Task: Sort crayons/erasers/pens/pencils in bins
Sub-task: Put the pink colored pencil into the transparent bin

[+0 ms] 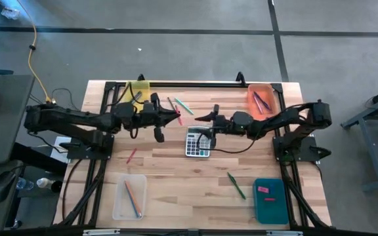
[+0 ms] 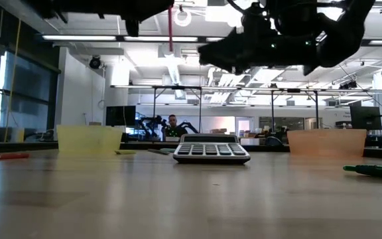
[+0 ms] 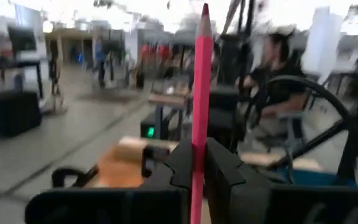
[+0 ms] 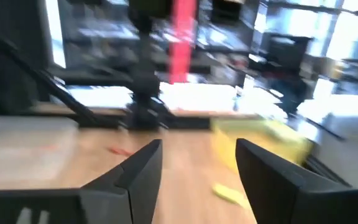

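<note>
We list one pink pencil [image 3: 199,93], upper centre of the overhead frame, clamped in the left gripper [image 3: 194,165] above the table [image 1: 176,183], facing the right gripper [image 1: 210,116], jaws wide and empty, over the calculator [image 1: 197,142], with the orange bin [image 1: 263,99] upper right.

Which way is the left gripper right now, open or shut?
Shut: the left gripper has its fingers clamped on a pink pencil.

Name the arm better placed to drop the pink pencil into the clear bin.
Left. The left gripper is shut on the pink pencil, and the clear bin lies on its side of the table. The right gripper is open and empty.
</note>
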Robot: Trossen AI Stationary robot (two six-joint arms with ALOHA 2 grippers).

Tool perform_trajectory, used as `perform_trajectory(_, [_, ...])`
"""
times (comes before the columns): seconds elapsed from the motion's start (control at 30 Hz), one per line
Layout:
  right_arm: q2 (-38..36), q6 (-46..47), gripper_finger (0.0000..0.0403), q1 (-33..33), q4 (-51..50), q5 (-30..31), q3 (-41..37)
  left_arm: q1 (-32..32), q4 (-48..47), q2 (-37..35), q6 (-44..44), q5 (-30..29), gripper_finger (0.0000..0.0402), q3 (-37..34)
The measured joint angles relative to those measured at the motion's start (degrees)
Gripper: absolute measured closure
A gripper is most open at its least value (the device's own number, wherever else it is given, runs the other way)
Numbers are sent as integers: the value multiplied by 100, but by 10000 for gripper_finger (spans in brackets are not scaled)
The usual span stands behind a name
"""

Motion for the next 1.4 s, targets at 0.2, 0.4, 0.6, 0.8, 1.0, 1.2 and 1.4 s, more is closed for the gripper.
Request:
perform_trajectory(0.2, [-605, -378, 267, -45, -801, 1163, -462, -497, -2570, -443, -360, -629, 399, 783])
perform_trajectory(0.4, [-955, -257, 368, -384, -908, 1307, -978, -1335, -5414, -259, -1764, -1055, 400, 1847])
perform_trajectory(0.6, [-1041, -9, 386, -697, -925, 1232, -1181, -2529, -7167, 139, -4391, -1248, 400, 2422])
perform_trajectory(0.8, [-1041, -141, 398, -718, -842, 1202, -1181, -3873, -7406, 601, -7397, -1443, 400, 2449])
perform_trajectory(1.0, [-1041, -283, 400, -721, -606, 1128, -1181, -5282, -7779, 1082, -10372, -2558, 400, 2449])
perform_trajectory(1.2, [-1041, -271, 402, -784, -546, 940, -1181, -6162, -8921, 1693, -12422, -2375, 401, 2447])
perform_trajectory(1.4, [-1041, -227, 402, -786, -494, 932, -1181, -6212, -8802, 2196, -12540, -2045, 401, 2449])
